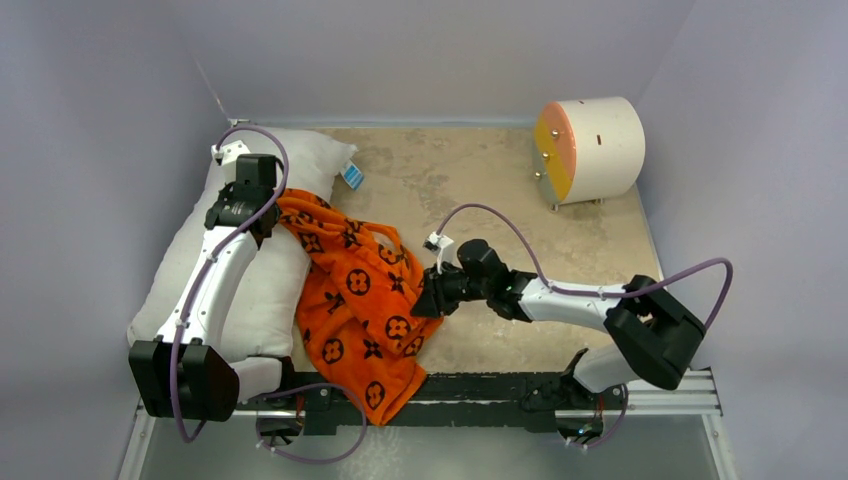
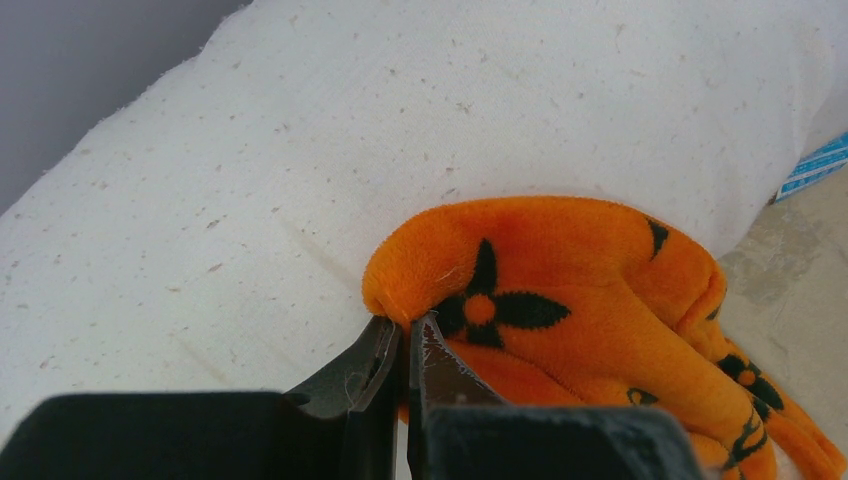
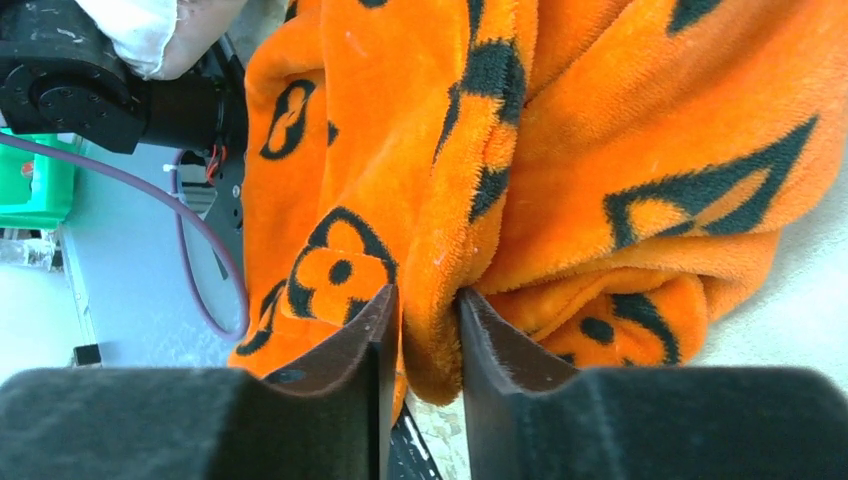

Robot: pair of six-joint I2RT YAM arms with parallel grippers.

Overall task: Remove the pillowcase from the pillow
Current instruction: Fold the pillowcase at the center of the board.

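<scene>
On wrist views only | left hand (image 2: 405,332) pinches pillowcase (image 2: 570,290) | right hand (image 3: 428,315) about to clamp fold

Left arm (image 1: 215,280) covers a strip of the pillow (image 1: 310,165); blue tag (image 2: 815,165) runs off frame, print's unreadable.

White arms (image 1: 215,285), black joints (image 1: 655,338), purple cables (image 1: 478,206)

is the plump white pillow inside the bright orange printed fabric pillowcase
No, the white pillow lies bare and the orange pillowcase is heaped mostly beside it.
</scene>
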